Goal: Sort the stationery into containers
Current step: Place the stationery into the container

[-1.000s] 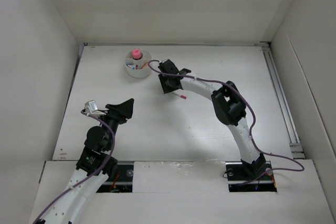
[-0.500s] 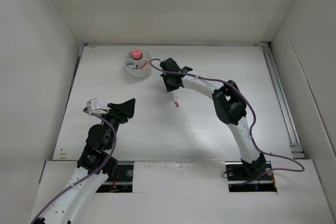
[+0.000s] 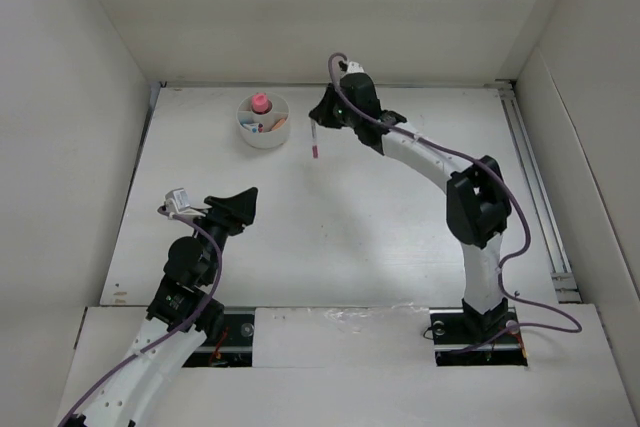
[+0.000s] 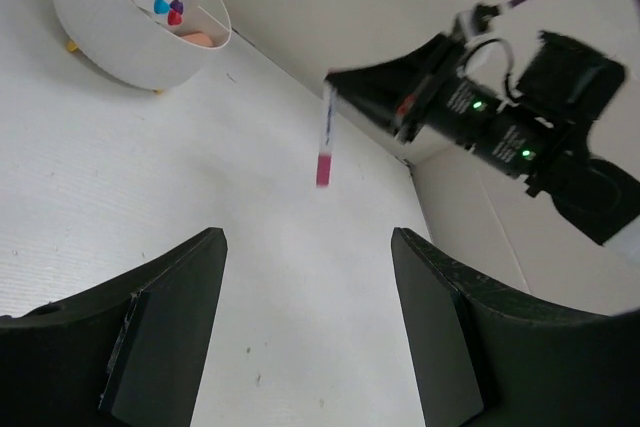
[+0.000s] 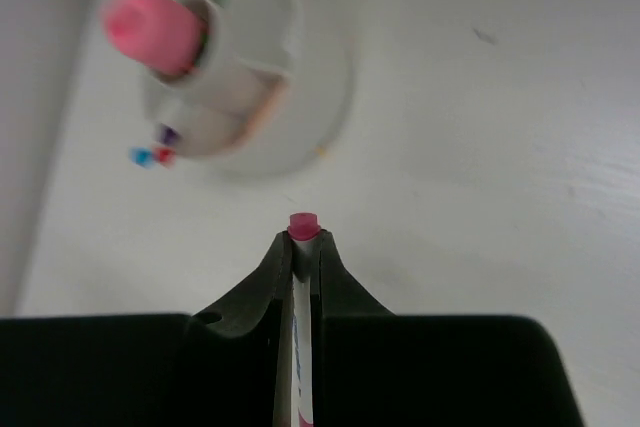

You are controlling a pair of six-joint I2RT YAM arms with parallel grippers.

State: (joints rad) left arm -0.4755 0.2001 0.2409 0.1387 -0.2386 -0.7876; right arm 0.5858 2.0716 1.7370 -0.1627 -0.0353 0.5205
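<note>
My right gripper (image 3: pixel 320 115) is shut on a white pen with a pink cap (image 3: pixel 314 142). It holds the pen above the table, cap end down, just right of the round white divided cup (image 3: pixel 262 139). In the right wrist view the pink cap (image 5: pixel 303 224) pokes out past the shut fingertips, with the cup (image 5: pixel 300 117) beyond it. The cup holds a pink-capped white bottle (image 3: pixel 260 103), blue, red and purple pen ends (image 4: pixel 166 10) and something orange. My left gripper (image 4: pixel 308 237) is open and empty, low over the table at the near left (image 3: pixel 240 202).
White walls enclose the table on the left, back and right. A metal rail (image 3: pixel 535 187) runs along the right edge. The right arm's purple cable (image 3: pixel 440 152) loops along the arm.
My right gripper has risen from the table with the pen and swung toward the back wall beside the cup. The pen now hangs nearly straight down. The left arm has barely moved.
</note>
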